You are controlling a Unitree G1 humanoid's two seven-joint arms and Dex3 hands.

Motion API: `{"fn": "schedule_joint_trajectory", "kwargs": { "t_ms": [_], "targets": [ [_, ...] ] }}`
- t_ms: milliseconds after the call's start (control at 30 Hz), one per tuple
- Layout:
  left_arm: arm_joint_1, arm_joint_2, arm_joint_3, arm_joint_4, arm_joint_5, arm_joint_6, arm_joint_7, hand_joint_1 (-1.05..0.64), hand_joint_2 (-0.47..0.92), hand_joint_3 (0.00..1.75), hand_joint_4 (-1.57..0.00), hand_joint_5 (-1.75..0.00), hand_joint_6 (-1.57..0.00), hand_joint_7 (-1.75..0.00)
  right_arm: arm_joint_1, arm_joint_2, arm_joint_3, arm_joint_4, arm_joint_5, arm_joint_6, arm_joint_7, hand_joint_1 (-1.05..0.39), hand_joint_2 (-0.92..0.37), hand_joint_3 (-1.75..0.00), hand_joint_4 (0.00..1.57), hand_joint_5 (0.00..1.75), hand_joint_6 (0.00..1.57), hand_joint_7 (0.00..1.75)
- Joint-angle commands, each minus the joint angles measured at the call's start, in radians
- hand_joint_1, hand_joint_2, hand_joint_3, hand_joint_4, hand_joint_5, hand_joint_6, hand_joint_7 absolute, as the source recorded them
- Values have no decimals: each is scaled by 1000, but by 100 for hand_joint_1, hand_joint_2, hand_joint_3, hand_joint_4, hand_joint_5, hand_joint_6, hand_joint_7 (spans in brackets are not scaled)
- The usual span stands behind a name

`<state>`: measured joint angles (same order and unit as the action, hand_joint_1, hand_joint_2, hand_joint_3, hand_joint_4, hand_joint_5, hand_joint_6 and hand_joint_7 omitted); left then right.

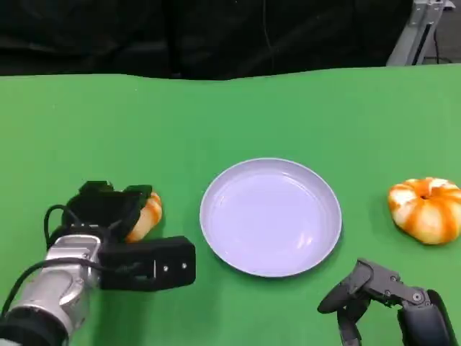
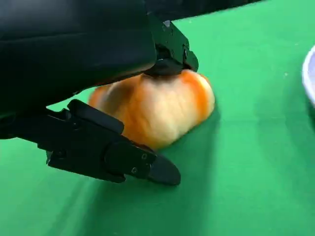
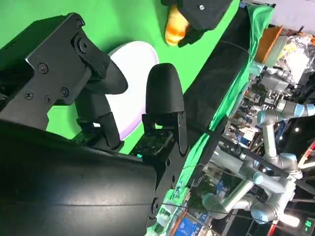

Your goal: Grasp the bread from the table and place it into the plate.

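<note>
An orange-and-cream bread roll [image 1: 148,215] lies on the green table, left of the pale lilac plate [image 1: 270,216]. My left hand [image 1: 108,209] is over it. In the left wrist view its fingers [image 2: 170,49] press on the top of the roll [image 2: 157,110] and the thumb [image 2: 108,152] lies against its lower side, but the roll is not yet gripped and still sits on the cloth. My right hand [image 1: 382,295] is held above the table's near right, fingers apart, holding nothing. The right wrist view shows the plate [image 3: 133,73] and, beyond it, the roll [image 3: 175,27] under the left hand.
A second, pumpkin-shaped bread [image 1: 426,209] sits right of the plate. The plate's rim [image 2: 310,73] shows close to the roll. Green cloth runs to a dark backdrop at the far edge. Robot arms and equipment [image 3: 266,162] stand off the table.
</note>
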<state>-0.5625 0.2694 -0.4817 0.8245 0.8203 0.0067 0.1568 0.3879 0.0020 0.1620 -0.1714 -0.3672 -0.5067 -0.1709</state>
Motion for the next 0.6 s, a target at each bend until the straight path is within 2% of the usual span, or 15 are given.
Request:
{"fn": "schedule_joint_trajectory", "kwargs": {
  "t_ms": [33,67,100,133,200,267,300,333,367,433,500,533,600],
  "targets": [
    [-23,2,1,106,-30,-113,134,-23,92,11,-85,-28,-78,-8,7,-8,-8,-6,7,-2,-7,9,-27,-138,78,157,84,124],
    [-21,5,4,127,-35,-173,211,-20,92,12,-89,-90,-98,-22,8,-8,-8,-7,6,-2,-8,9,-27,-138,78,157,84,124],
    [-22,8,5,148,-38,-218,269,-17,91,19,-88,-140,-107,-40,9,-9,-8,-7,5,-2,-8,8,-27,-138,78,157,84,124],
    [-26,9,4,168,-41,-249,308,-16,91,22,-88,-157,-110,-47,10,-9,-8,-8,4,-2,-8,8,-27,-138,79,157,83,124],
    [-37,7,-3,200,-43,-275,337,-16,90,24,-87,-170,-112,-53,10,-9,-8,-8,4,-1,-8,8,-27,-138,79,157,83,124],
    [-45,6,-7,223,-44,-289,353,-16,90,25,-87,-174,-112,-55,10,-9,-8,-8,4,-1,-8,8,-28,-137,79,157,83,124],
    [-37,9,1,212,-47,-310,405,-16,90,25,-87,-174,-112,-56,9,-7,-7,-8,4,0,-8,8,-28,-137,79,158,84,124],
    [-31,11,6,205,-49,-326,445,-15,75,56,-87,-174,-102,-94,8,-6,-7,-7,4,1,-9,8,-28,-138,78,157,84,124],
    [-27,13,9,202,-50,-338,474,-15,63,80,-87,-175,-95,-113,8,-5,-7,-7,5,1,-9,9,-27,-138,78,157,84,124],
    [-23,17,9,198,-47,-362,525,-14,50,103,-87,-175,-89,-131,7,-6,-8,-4,6,0,-9,9,-28,-138,78,157,84,124],
    [-22,20,6,196,-40,-376,566,-13,46,109,-88,-175,-88,-135,7,-6,-7,-3,8,-1,-9,9,-28,-137,78,157,84,124],
    [-21,21,3,192,-34,-383,595,-13,44,112,-89,-175,-85,-147,7,-5,-7,-4,8,0,-9,9,-28,-137,78,157,84,124],
    [-20,23,-2,190,-27,-393,631,-13,41,114,-90,-175,-81,-158,8,-5,-7,-4,7,0,-9,9,-29,-137,78,157,84,124]
  ]
}}
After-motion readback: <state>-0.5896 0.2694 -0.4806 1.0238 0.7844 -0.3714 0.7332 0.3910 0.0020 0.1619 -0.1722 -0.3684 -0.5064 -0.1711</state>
